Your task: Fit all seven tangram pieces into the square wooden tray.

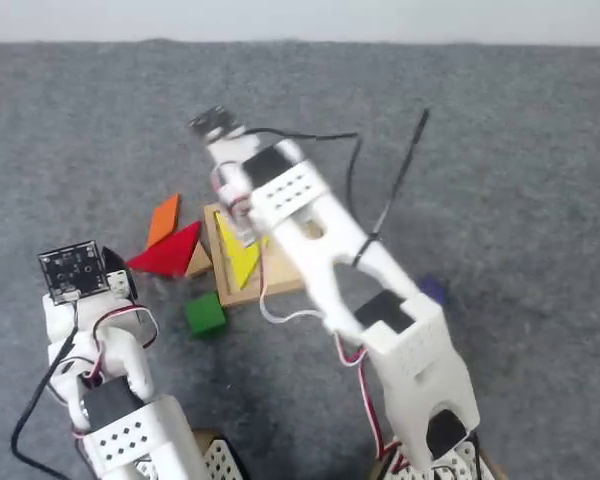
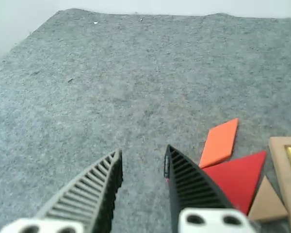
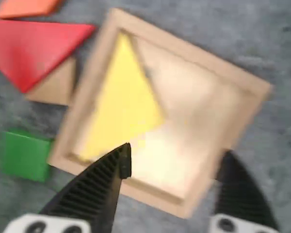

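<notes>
The left gripper [image 2: 143, 158] is hovering over the grey mat [image 2: 136, 73], jaws apart and empty. An orange parallelogram [image 1: 163, 219], red triangle [image 1: 170, 252], tan triangle [image 1: 198, 262] and green square [image 1: 206, 313] are lying outside the square wooden tray [image 1: 255, 292], which is holding a yellow triangle [image 1: 240, 255]. The right gripper [image 3: 174, 160] is hanging above the tray, jaws apart.

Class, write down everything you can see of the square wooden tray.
The square wooden tray is pale, plain wood: a raised rim framing a flat recessed floor. It lies flat on the grey felt mat. One yellow triangle lies inside along one side; the remaining floor is bare. A tan triangle sits just outside the rim, and a green cube lies near one corner. The right pincer hangs open above it.
</notes>
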Controlling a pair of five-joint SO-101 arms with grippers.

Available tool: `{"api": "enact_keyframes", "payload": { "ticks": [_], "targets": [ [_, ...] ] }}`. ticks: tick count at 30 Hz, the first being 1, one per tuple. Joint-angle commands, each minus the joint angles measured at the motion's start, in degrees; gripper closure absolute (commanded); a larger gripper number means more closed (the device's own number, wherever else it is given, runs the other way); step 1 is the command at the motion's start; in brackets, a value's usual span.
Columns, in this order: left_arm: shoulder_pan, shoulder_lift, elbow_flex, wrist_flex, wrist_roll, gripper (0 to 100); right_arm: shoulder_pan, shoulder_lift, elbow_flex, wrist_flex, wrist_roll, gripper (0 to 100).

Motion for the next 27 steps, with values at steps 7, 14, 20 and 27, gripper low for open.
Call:
{"api": "enact_keyframes", "payload": {
  "ticks": [7,14,20,27],
  "targets": [
    [-0.09,-2.29,-0.13,0.79,0.53,86,2.95,2.77,7.82,-7.6,22.15,97.9],
    [-0.09,-2.29,-0.13,0.7,0.53,86,-4.53,3.65,7.82,-10.51,21.71,97.6],
    [-0.09,-2.29,-0.13,0.7,0.53,86,-5.41,3.12,7.82,-11.65,16.0,97.6],
    [-0.18,-2.29,-0.13,0.7,0.44,86,0.22,-5.32,7.74,-3.12,15.82,97.5]
  ]
}}
